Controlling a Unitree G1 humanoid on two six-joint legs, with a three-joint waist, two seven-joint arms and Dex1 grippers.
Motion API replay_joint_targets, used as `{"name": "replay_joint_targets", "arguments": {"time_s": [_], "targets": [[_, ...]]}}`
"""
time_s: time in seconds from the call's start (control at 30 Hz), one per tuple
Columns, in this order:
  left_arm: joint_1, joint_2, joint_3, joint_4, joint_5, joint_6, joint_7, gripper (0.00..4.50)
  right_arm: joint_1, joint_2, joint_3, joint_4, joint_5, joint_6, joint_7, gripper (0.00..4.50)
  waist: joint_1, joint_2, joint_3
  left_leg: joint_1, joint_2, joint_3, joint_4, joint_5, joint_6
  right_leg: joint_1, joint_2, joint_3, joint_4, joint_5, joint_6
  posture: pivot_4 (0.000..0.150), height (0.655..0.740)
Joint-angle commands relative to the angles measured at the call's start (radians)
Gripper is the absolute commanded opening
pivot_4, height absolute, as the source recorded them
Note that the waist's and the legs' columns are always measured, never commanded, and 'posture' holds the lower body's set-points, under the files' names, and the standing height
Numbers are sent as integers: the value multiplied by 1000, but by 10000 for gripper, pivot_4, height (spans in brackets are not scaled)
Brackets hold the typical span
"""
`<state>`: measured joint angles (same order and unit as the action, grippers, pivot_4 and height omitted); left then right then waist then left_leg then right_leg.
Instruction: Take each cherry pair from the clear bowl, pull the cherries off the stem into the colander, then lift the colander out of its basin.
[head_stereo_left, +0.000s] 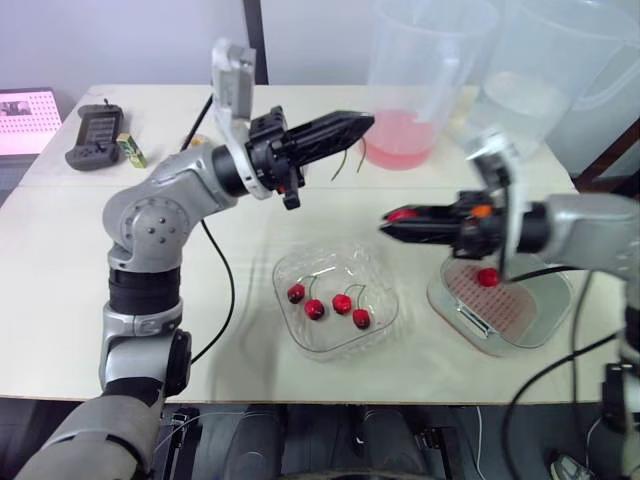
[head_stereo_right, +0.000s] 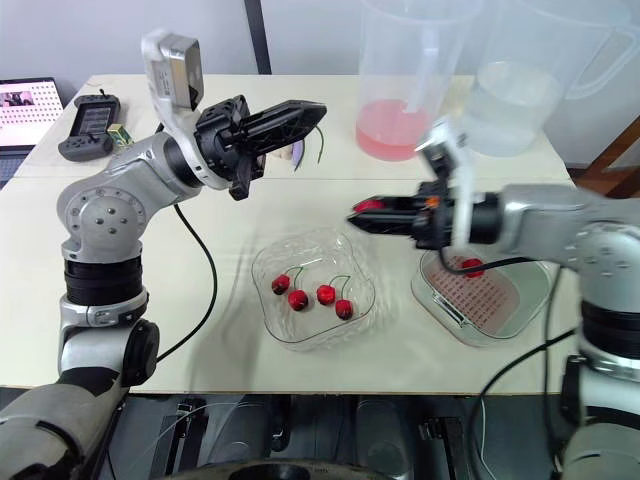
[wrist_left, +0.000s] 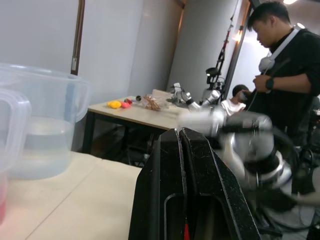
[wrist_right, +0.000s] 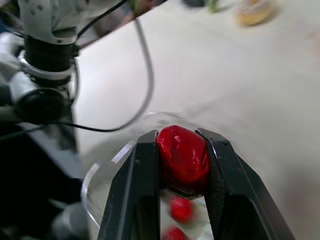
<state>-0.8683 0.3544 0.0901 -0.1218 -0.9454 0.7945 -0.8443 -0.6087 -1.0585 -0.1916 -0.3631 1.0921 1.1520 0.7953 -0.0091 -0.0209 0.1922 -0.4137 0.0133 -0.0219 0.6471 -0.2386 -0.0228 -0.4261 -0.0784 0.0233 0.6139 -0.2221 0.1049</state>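
Two black pincers raised over the pale bench (head_stereo_left: 80, 300).
A thin green stem (head_stereo_left: 343, 165) is pinched in the closed left pincer (head_stereo_left: 368, 121); the right pincer (head_stereo_left: 386, 226) clamps a glossy round cherry (head_stereo_left: 401, 214). The crinkled clear bowl (head_stereo_left: 388, 322) holds four stemmed cherries (head_stereo_left: 342, 303); the perforated colander (head_stereo_left: 520, 310), in its basin (head_stereo_left: 436, 296), holds a lone cherry (head_stereo_left: 487, 277).

A glossy, smooth-skinned cherry (wrist_right: 182, 160) sits between the matt black plastic fingers (wrist_right: 132, 190) of the right hand (wrist_right: 177, 137), above a clear, shiny plastic bowl (head_stereo_left: 385, 285) on the smooth, matt table (head_stereo_left: 60, 260).

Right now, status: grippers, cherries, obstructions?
Left gripper shut on stem. Right gripper shut on cherry. Another cherry in colander; two pairs in bowl. Nothing in the way.
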Motion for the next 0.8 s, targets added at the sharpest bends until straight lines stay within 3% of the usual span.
{"name": "replay_joint_targets", "arguments": {"time_s": [0.03,0.13,0.37,0.5,0.63,0.7,0.8], "targets": [[-6,19,5,-13,11,-24,-27,0,103,-223,10,65,-242,-190,211,6736,-1,0,0,0,0,0,0,0,0,0,0,0,0,0,0,1500,7400],[1,28,1,-10,37,-41,-34,0,281,-373,3,172,-415,-363,365,6736,-4,0,0,1,0,1,0,0,0,0,0,0,0,0,0,1500,7400],[47,48,-26,-32,75,-59,-74,0,487,-397,54,211,-649,-560,407,6736,-9,0,0,4,1,3,-1,0,0,0,0,2,2,-1,0,1500,7400],[93,83,-68,-43,130,-89,-119,0,514,-360,59,214,-701,-591,395,23803,-4,0,0,4,1,3,0,0,0,0,0,2,2,0,0,1500,7400],[117,104,-70,-59,135,-92,-142,0,519,-355,4,202,-677,-563,429,44711,-1,0,0,3,1,3,0,0,0,0,0,2,2,0,0,1500,7400],[129,122,-68,-75,128,-83,-155,0,498,-351,-47,200,-633,-544,464,44711,-2,0,0,3,1,3,0,0,0,0,0,2,2,0,0,1500,7400],[145,153,-51,-99,113,-65,-162,0,367,-310,-140,175,-439,-438,514,44711,-10,1,0,3,1,3,0,0,0,0,0,2,2,0,0,1500,7400]]}}
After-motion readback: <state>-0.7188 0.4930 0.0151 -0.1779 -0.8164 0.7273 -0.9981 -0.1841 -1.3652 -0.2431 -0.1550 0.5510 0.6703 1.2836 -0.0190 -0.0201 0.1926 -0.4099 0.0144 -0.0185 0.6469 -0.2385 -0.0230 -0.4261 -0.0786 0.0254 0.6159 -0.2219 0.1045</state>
